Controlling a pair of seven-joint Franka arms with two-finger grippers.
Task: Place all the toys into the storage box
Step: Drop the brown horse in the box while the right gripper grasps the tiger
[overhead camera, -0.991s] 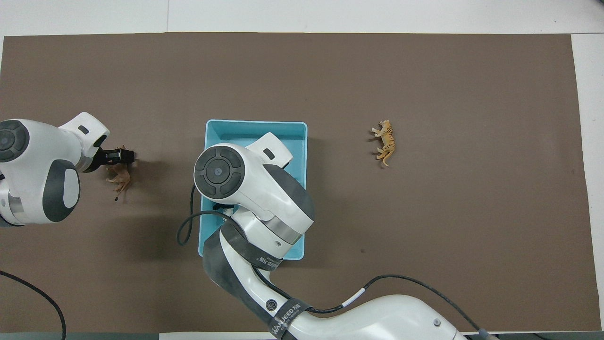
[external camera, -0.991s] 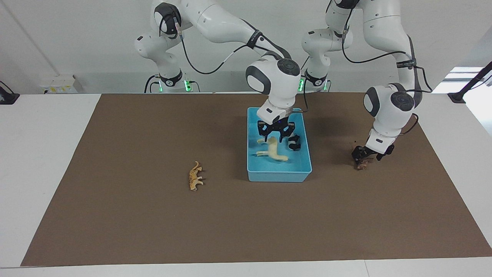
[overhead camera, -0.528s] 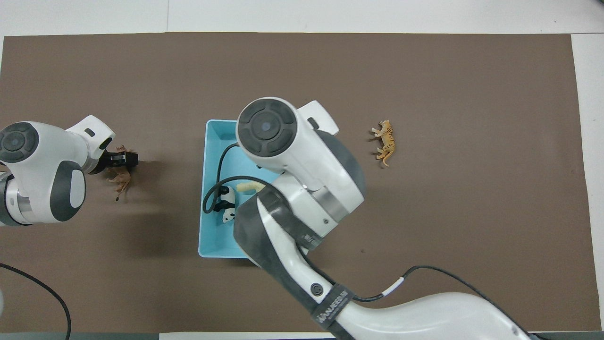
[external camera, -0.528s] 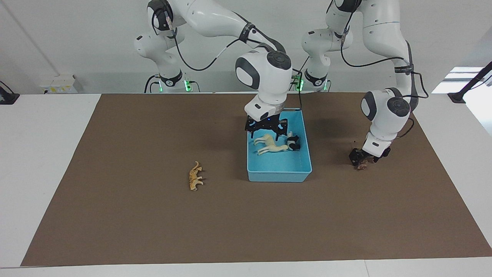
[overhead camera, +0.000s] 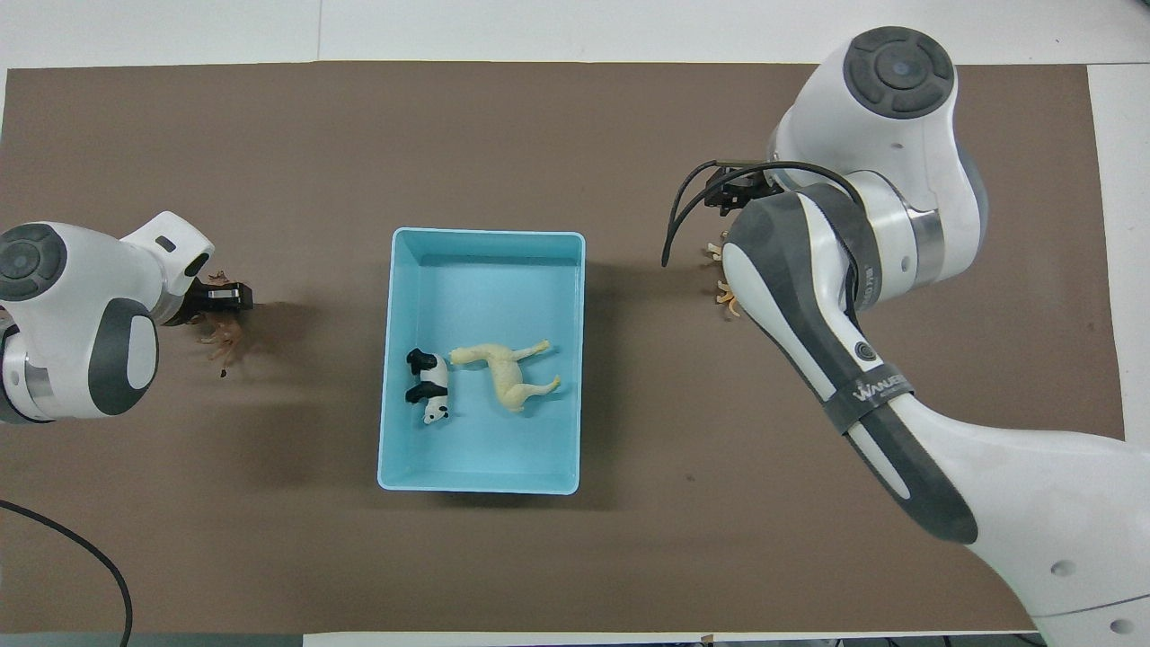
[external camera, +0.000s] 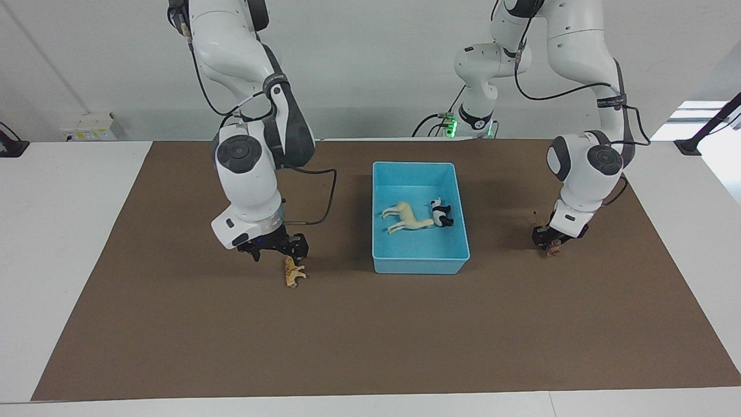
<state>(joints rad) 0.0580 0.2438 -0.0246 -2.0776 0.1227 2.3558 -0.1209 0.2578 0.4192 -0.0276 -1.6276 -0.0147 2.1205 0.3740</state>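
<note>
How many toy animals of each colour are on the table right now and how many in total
Cream: 1, the llama, in the storage box.
Black-and-white: 1, the panda, in the box beside it.
Tan spotted: 1, the cat, on the mat.
Brown: 1, the brown animal, on the mat.
Total: 4.

Facing camera: high, across the tabletop, looking toward both robot bases. Overhead camera: above the robots' end, looking steeply down. Both cover the brown rectangular mat (external camera: 370,324) (overhead camera: 575,135).
</note>
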